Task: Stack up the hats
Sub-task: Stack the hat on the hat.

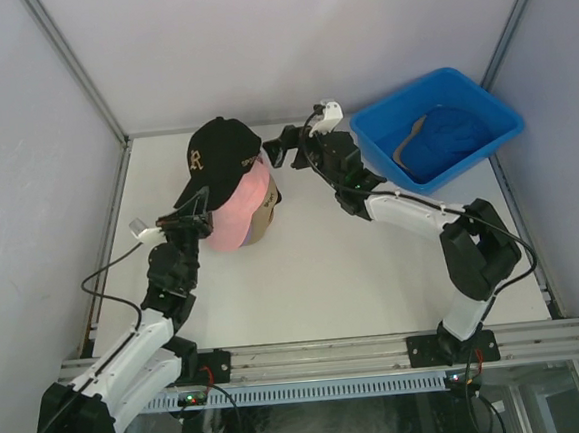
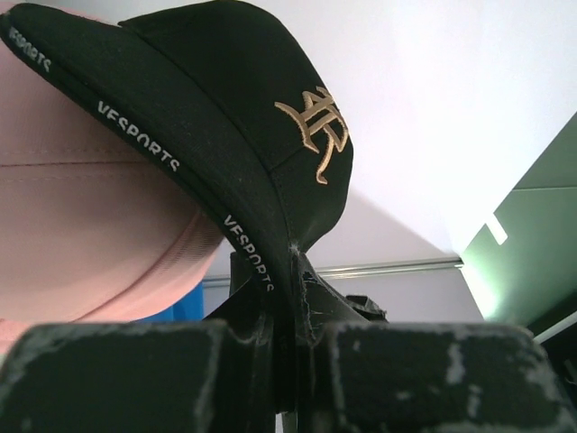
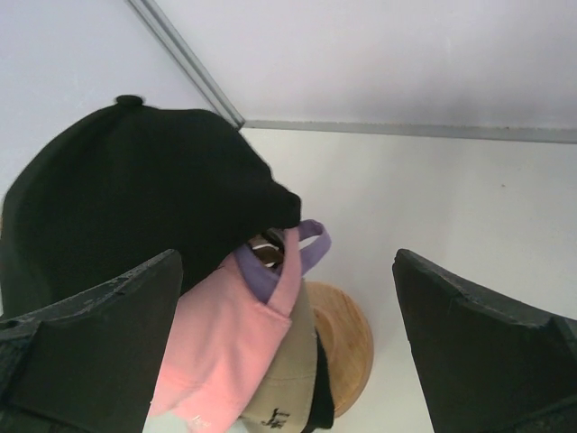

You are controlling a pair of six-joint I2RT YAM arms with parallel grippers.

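Placement of black cap (image 1: 223, 157) on pink cap (image 1: 238, 219).
Brim pinched in left tool (image 1: 197, 217); right tool (image 1: 280, 148) wide, empty. Next: seat it, let go; blue cap (image 1: 454, 133) in bin (image 1: 497, 110) waits.

Left arm (image 1: 137, 347) and right arm (image 1: 409, 208): white links, black joints. Thin black cables (image 1: 86, 284) loop alongside. Pincer fingers (image 2: 108, 379) black, scuffed grey.

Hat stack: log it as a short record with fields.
top of stack: black cap
under it: pink cap, purple cap, tan cap
support: wooden stand
left gripper: shut on the black cap's brim
right gripper: open, beside the stack, holding nothing
not yet stacked: blue cap, in the blue bin
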